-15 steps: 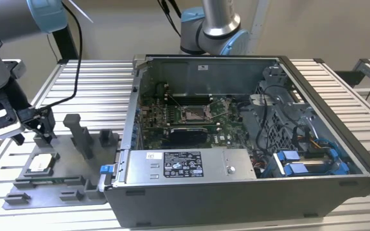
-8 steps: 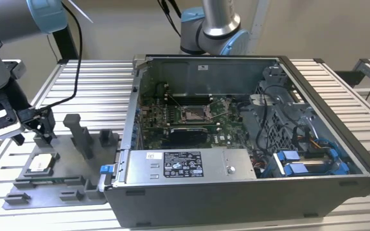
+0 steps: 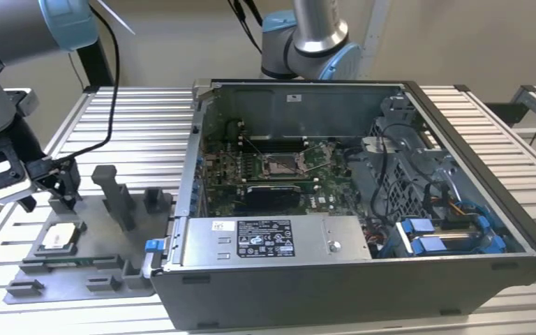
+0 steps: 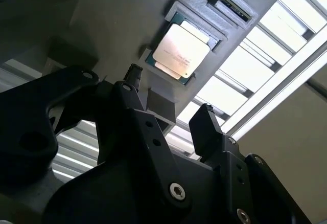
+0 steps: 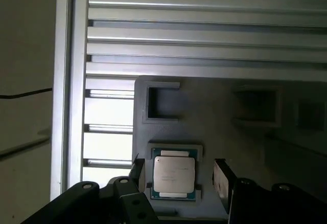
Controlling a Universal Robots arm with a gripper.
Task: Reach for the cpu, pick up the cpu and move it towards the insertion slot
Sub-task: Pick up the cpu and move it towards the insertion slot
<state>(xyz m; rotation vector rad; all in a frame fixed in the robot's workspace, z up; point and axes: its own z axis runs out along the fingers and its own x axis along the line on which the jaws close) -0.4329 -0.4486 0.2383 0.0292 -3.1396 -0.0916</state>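
At the lower left of the exterior view, the gripper (image 3: 52, 185) hangs above the grey fixture plate (image 3: 91, 283), where the cpu (image 3: 56, 238) lies untouched in its pocket. Its jaws stand apart, one finger on either side of the chip in the first wrist view. Reaching looks like the step in hand, and a grip calls for a square descent. At mid-frame, the insertion slot (image 3: 280, 165) sits well apart.

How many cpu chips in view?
1: the small silver-beige square cpu lies in a recess of the grey fixture plate, under the open gripper. The grey case may hide more.
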